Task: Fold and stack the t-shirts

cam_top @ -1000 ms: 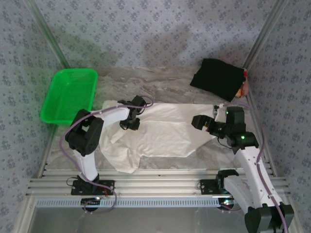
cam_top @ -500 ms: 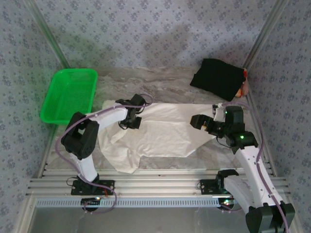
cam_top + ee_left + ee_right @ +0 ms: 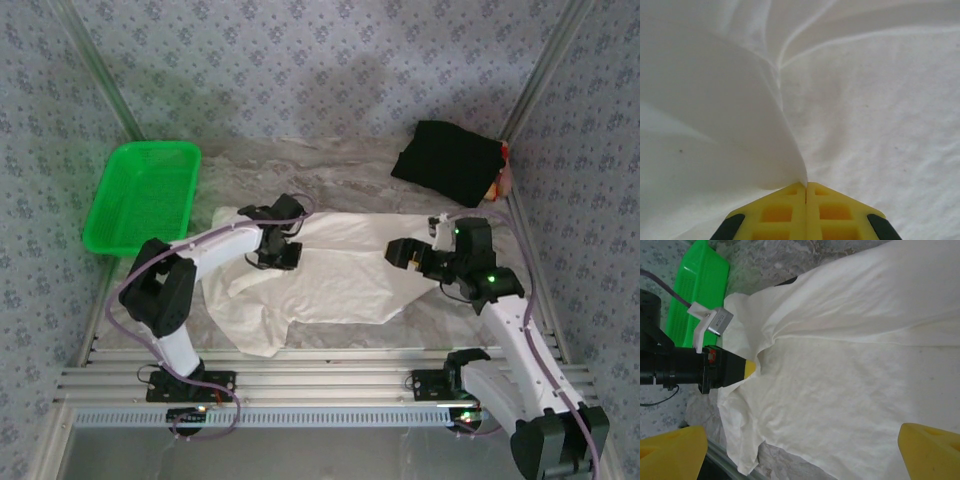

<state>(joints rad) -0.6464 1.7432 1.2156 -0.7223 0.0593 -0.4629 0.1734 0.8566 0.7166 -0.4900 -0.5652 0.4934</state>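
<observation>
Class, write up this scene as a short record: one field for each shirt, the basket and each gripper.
White shirt: spread out, creased, in the middle
Black shirt: folded, far right corner
Green basket: far left side
Left gripper: jaws shut on a raised fold of the white shirt
Right gripper: jaws open, above the white shirt's right side

the off-white shirt (image 3: 345,280) lies spread and wrinkled, a raised fold pinched between the jaws of the left gripper (image 3: 806,186), its right side under the right gripper (image 3: 401,252). the black shirt (image 3: 448,160) lies folded, well beyond both.
</observation>
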